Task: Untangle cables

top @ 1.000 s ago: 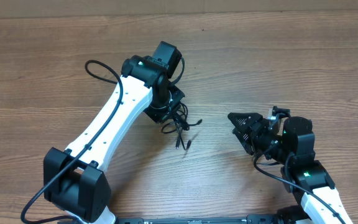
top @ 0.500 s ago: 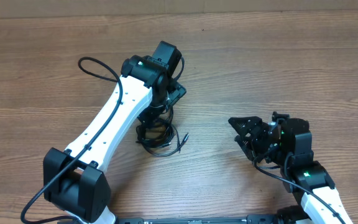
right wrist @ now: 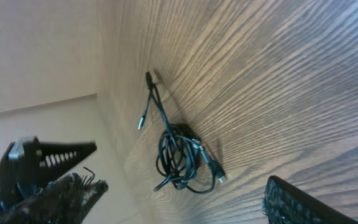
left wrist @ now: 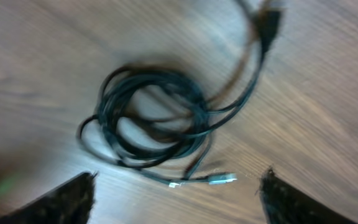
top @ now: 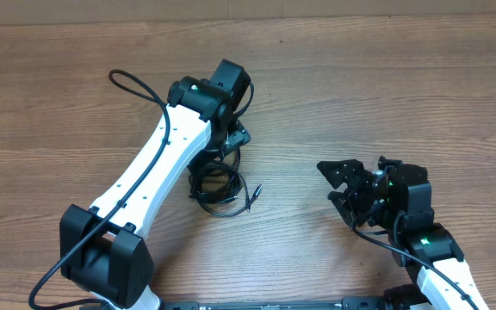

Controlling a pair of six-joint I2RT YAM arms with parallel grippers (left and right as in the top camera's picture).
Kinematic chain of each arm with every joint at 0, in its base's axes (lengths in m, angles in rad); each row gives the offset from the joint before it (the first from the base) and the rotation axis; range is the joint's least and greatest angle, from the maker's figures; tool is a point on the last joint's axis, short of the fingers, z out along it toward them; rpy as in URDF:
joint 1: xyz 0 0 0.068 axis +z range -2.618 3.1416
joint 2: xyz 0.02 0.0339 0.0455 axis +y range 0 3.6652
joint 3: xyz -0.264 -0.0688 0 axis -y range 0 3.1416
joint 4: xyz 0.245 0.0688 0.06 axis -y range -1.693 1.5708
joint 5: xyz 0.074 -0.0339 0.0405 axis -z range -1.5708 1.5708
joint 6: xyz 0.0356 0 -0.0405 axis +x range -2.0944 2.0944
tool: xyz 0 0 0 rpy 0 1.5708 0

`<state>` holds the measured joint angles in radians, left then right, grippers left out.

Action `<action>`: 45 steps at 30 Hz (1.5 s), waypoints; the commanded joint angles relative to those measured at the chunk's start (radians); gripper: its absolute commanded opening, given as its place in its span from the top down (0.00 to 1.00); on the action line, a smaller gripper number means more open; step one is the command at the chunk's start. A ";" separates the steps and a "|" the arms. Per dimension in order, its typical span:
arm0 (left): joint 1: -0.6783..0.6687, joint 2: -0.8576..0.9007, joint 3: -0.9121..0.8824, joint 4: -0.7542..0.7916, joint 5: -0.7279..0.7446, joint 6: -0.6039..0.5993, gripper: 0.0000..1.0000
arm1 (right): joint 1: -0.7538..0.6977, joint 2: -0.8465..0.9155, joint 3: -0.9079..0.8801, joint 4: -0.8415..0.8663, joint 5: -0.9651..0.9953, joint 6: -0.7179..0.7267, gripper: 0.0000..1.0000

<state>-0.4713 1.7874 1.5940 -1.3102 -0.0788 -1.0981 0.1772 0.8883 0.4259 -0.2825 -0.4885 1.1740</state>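
Black, thin cables [left wrist: 154,118] lie loosely coiled on the grained wooden table [top: 360,86]; left gripper [left wrist: 178,183] jaws spread; right gripper [right wrist: 179,193] jaws spread.

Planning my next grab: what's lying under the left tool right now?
A coiled bundle of black cables lies on the wooden table below the open left tool, untouched, silvery plug tips nearest. Overhead, the wrist hides the bundle's far edge.

A brown wood-grain tabletop [top: 386,95] fills the overhead view, its grain running lengthwise. A plain pale beige strip [top: 231,9] borders the tabletop's far edge. A tiny dark speck [top: 281,40] lies on the tabletop near that edge.
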 commanded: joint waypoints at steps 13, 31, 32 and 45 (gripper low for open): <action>-0.006 -0.033 -0.047 -0.008 -0.252 -0.138 0.00 | 0.002 -0.002 -0.006 -0.091 0.024 -0.005 0.00; 0.173 -0.027 -0.172 0.224 0.044 1.290 0.18 | 0.002 0.000 -0.006 -0.149 0.076 -0.005 0.00; 0.206 -0.027 -0.180 0.223 0.047 1.294 0.18 | 0.002 0.000 -0.006 -0.151 0.077 -0.005 0.00; 0.370 -0.027 -0.335 0.338 0.468 1.614 0.07 | 0.002 0.000 -0.006 -0.150 0.149 -0.005 0.00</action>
<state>-0.0795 1.7802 1.3140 -1.0122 0.2752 0.4244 0.1776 0.8886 0.4248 -0.4358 -0.3672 1.1740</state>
